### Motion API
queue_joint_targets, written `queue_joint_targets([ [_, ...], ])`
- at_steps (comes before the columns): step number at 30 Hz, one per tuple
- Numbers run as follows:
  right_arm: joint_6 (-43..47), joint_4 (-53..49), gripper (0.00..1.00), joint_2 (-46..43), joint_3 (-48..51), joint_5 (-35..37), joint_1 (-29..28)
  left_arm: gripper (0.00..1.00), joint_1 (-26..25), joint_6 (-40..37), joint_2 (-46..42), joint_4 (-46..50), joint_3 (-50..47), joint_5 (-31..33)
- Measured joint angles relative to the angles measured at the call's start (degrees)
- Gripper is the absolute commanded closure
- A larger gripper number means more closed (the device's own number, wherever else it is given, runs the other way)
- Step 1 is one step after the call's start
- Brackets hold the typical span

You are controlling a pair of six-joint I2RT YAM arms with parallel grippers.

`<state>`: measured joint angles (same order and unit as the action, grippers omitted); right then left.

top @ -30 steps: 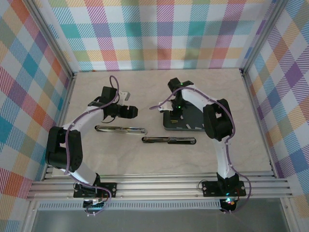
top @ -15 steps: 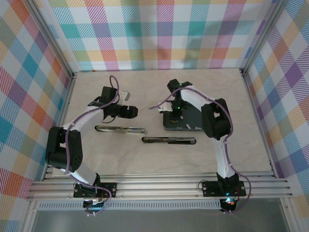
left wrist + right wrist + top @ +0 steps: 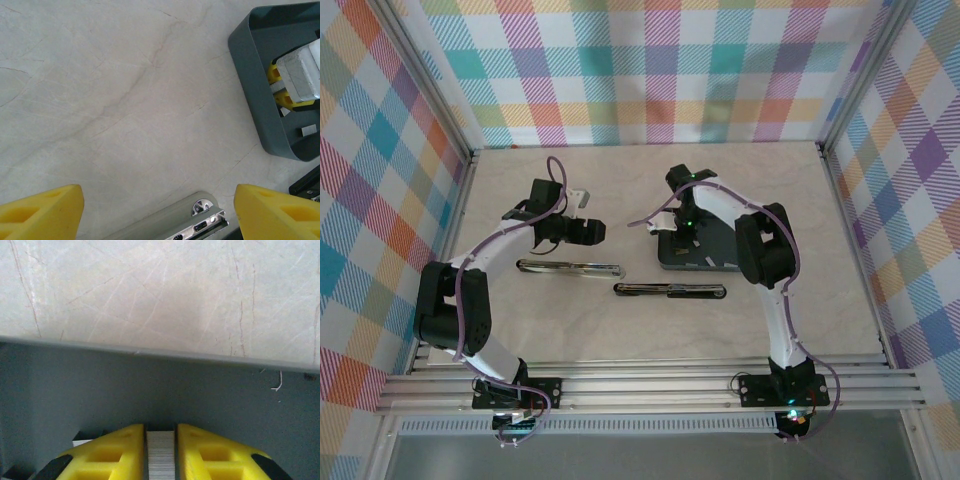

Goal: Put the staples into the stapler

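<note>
A strip of staples (image 3: 160,456) stands between the yellow fingers of my right gripper (image 3: 160,432), which is closing on it down inside the dark grey tray (image 3: 712,262). In the top view this gripper (image 3: 682,236) is at the tray's left part. The stapler (image 3: 570,267) lies long and dark with chrome left of the tray, and a second such piece (image 3: 670,290) lies in front of the tray. My left gripper (image 3: 157,196) is open above the stapler's chrome end (image 3: 201,216), touching nothing. In the top view it (image 3: 592,232) hangs just behind the stapler.
Another loose staple strip (image 3: 309,130) lies on the tray floor, and one more (image 3: 82,441) lies left of my right fingers. The tray's far wall (image 3: 150,352) rises just ahead of them. Checked walls close in the marble table (image 3: 570,190) on three sides.
My right gripper's jaws have narrowed around the staple strip. Both arms have stayed almost where they were.
</note>
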<state>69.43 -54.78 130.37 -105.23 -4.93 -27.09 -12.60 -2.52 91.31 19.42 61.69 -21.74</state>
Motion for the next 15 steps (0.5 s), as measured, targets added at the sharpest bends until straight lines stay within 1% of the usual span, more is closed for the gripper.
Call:
queue_joint_targets([
  [7,0.04,0.28,0.83,0.00,-0.11,0.07,0.00,0.21,0.00,0.00,0.00,0.00,0.00,0.00],
  [15,0.00,2.49,0.86,-0.20,0.31,-0.35,0.00,0.21,0.02,0.17,0.00,0.00,0.00,-0.04],
])
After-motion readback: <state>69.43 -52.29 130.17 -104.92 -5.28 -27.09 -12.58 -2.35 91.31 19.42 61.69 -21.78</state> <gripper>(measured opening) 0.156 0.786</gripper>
